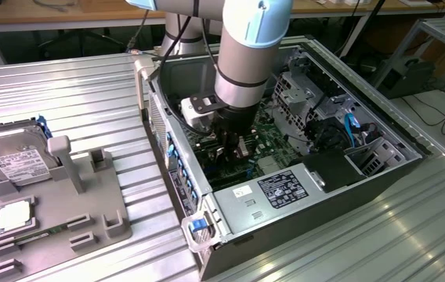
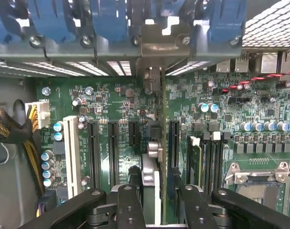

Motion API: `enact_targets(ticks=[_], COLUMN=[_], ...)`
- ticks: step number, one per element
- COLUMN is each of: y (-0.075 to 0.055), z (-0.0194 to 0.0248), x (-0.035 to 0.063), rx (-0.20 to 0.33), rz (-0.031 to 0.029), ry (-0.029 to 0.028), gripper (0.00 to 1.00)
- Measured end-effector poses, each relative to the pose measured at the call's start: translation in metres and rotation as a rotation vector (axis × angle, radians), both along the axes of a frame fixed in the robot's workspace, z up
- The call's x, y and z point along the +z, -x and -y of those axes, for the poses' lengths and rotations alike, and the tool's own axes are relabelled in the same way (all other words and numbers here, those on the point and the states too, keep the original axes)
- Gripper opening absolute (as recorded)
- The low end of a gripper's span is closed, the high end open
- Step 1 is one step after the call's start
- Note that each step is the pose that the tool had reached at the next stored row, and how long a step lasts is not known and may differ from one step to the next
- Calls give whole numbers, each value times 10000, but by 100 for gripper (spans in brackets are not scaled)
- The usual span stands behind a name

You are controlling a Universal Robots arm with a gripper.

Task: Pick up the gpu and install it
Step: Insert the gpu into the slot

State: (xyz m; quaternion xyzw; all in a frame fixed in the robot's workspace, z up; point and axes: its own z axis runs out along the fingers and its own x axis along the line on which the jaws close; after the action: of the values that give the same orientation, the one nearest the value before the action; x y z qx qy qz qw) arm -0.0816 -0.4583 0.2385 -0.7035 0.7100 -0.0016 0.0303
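Silver hard drive (image 1: 13, 160) and square CPU chip (image 1: 16, 215) on grey holder (image 1: 89, 220), beside open computer case (image 1: 363, 194).

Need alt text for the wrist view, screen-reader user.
Seen edge-on, the gpu stands upright in the gripper, its jaws closed on the card's sides, directly above a green motherboard inside an open computer case. Black expansion slots run parallel on either side of it, with blue slot latches along the case's rear edge.
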Motion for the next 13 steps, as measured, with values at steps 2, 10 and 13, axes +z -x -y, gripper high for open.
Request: enact_targets(ticks=[2,10,13], y=[-2,-7,-13], z=[1,0,-2], x=[1,0,4], rx=[0,0,1], rz=[-23,-40,-41], ry=[2,1,0], gripper=[36,36,36])
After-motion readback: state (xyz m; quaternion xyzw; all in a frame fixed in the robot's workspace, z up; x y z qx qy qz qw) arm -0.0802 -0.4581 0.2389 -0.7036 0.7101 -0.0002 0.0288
